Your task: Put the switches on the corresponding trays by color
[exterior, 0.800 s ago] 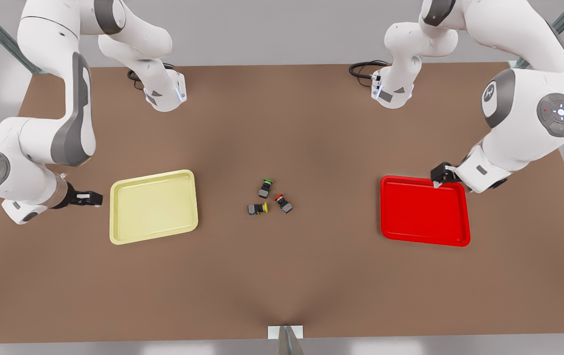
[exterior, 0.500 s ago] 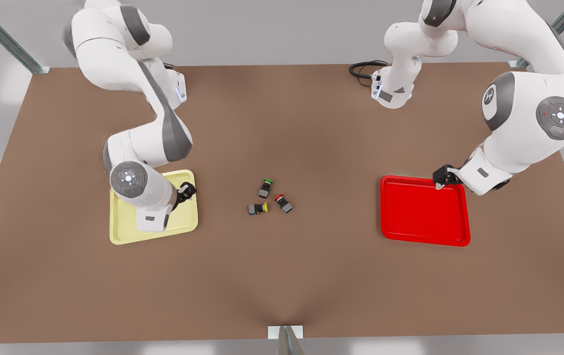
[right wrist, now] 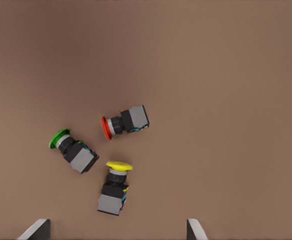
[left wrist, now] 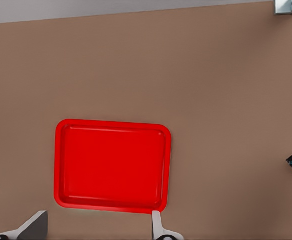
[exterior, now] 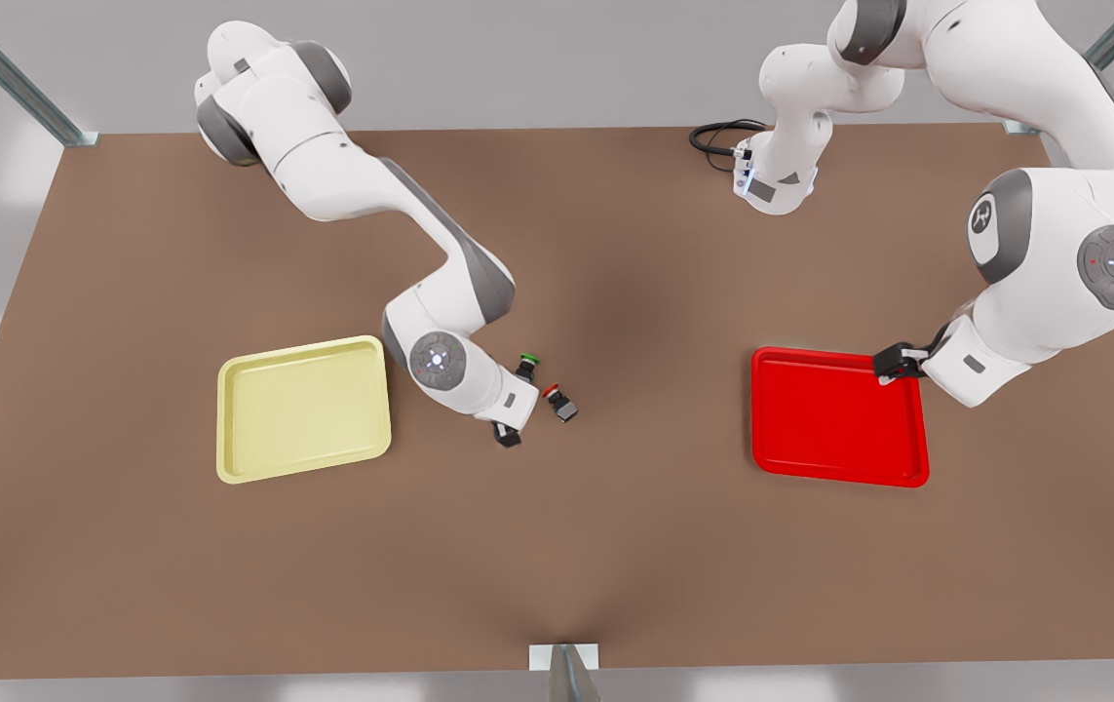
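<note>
We see a brown counter [exterior: 615, 546] bearing two trays and three switches. The pale yellow tray [exterior: 303, 409] lies flat midway between the counter's centre and its edge at the front view's left; the red tray [exterior: 839, 419] lies likewise toward the edge at the front view's right. Both trays hold nothing. The three switches lie on their sides in a close cluster near the counter's centre, well apart from either tray: the green switch [right wrist: 73, 150], the red switch [right wrist: 125, 122] and the yellow switch [right wrist: 114, 187], none touching another. The right tool [exterior: 508, 436] hangs over this cluster, and in the front view its arm covers the yellow switch; we note in the right wrist view that its fingers [right wrist: 193, 227] stand wide apart, with the yellow switch lying between their lines. The left tool [exterior: 890, 369] hovers at the red tray's far corner, nearest the counter's edge at the front view's right, its fingers [left wrist: 34, 225] also spread wide and holding nothing
</note>
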`<state>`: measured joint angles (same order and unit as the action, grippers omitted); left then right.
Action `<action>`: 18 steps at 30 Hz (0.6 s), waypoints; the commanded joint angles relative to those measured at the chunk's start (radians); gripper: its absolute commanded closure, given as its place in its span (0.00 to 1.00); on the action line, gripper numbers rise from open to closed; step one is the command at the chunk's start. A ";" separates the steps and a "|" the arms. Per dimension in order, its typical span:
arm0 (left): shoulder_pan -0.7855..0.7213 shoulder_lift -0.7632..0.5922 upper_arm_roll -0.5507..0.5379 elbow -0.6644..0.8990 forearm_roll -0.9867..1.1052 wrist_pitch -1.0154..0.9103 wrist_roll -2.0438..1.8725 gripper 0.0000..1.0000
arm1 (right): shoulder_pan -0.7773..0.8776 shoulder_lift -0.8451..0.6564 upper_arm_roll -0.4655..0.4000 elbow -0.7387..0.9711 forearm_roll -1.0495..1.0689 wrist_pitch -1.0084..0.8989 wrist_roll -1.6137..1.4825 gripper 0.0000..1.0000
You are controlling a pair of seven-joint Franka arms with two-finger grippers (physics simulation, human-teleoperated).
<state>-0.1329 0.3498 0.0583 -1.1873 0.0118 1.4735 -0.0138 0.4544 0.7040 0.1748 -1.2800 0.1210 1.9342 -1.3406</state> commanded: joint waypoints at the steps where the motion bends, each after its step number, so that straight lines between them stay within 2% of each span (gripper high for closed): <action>1: 0.001 0.000 0.000 0.000 -0.001 -0.001 0.000 0.00 | 0.000 0.000 0.000 -0.008 0.000 0.002 0.000 0.00; 3: 0.001 0.003 0.000 0.000 -0.001 0.001 0.000 0.00 | -0.008 0.003 0.000 -0.076 0.005 0.043 -0.005 0.00; 9: -0.001 0.012 0.000 0.000 -0.003 -0.001 0.000 0.00 | -0.014 0.032 -0.005 -0.120 0.037 0.094 -0.081 0.00; 13: -0.001 0.012 0.000 0.000 -0.003 -0.001 0.000 0.00 | -0.020 -0.020 -0.006 -0.315 0.003 0.356 -0.193 0.00; 15: 0.001 0.014 0.000 0.000 -0.003 -0.001 0.002 0.00 | -0.016 -0.024 -0.009 -0.337 -0.017 0.374 -0.178 0.00; 16: -0.001 0.014 0.000 0.000 -0.003 -0.002 0.000 0.00 | -0.016 -0.020 -0.011 -0.341 -0.024 0.333 -0.033 0.00; 18: -0.001 0.018 0.000 0.000 -0.003 -0.001 0.000 0.00 | 0.013 -0.017 -0.018 -0.340 -0.075 0.310 0.001 0.00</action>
<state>-0.1322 0.3691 0.0583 -1.1873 0.0095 1.4726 -0.0133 0.5080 0.6873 0.1187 -1.6199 0.0433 2.2406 -1.3162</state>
